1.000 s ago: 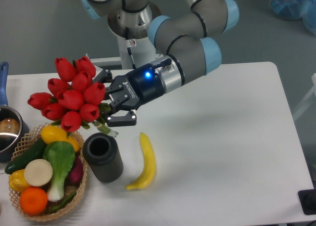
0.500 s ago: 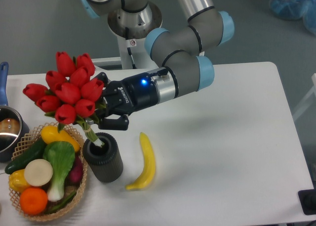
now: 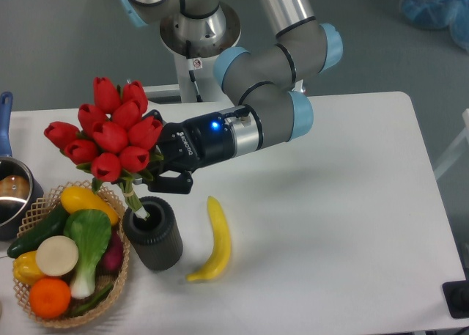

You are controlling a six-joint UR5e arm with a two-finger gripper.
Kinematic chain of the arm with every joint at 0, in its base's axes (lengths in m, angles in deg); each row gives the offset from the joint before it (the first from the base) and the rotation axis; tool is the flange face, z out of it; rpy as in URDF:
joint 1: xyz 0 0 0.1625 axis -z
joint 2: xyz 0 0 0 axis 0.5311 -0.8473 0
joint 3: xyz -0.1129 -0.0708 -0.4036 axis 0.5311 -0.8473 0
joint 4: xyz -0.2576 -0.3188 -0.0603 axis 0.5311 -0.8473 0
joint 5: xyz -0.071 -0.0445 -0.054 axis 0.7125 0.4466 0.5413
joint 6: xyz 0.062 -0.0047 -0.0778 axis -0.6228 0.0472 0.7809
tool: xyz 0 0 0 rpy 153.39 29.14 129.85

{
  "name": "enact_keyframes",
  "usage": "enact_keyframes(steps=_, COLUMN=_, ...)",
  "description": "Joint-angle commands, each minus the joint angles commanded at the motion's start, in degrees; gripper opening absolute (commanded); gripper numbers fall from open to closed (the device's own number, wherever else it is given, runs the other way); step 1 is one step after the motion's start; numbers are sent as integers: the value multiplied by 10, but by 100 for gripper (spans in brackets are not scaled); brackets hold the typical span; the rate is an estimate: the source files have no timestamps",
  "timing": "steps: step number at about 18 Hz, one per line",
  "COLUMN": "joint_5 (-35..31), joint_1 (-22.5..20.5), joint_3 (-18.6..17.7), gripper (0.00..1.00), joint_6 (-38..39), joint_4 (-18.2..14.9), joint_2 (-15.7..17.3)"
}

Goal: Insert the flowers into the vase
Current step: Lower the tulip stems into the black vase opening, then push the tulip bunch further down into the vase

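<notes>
Since half a second ago the flowers [image 3: 110, 137] have rotated toward upright: the red heads sit higher and further right, more nearly over the vase [image 3: 153, 234], and the stem ends hang above its round mouth. A second ago the stems were still clear of the vase, and insertion has not begun yet; all of the stem length remains above the rim. The gripper [image 3: 157, 165] is clamped on the bunch just below the heads, among the green leaves, with its fingers closed around the stems. The arm reaches in from the right, forearm roughly level, wrist pointing left, blue light lit on the wrist. The vase stands upright between the basket [image 3: 121, 273] and the banana [image 3: 214, 238]. Judgement: lowering remains, then release.
</notes>
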Motion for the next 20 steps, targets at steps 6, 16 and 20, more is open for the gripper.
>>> enact_keyframes(steps=6, joint_5=0, joint_1=0, joint_3=1, gripper=38, joint_6=-4, joint_4=0, joint_2=-11)
enact_keyframes(steps=16, joint_5=-2, joint_1=1, joint_3=3, gripper=38, joint_6=-8, joint_4=-1, joint_2=-39)
enact_keyframes(steps=20, joint_5=-2, joint_1=1, joint_3=-2, gripper=38, joint_6=-8, joint_4=0, joint_2=-45)
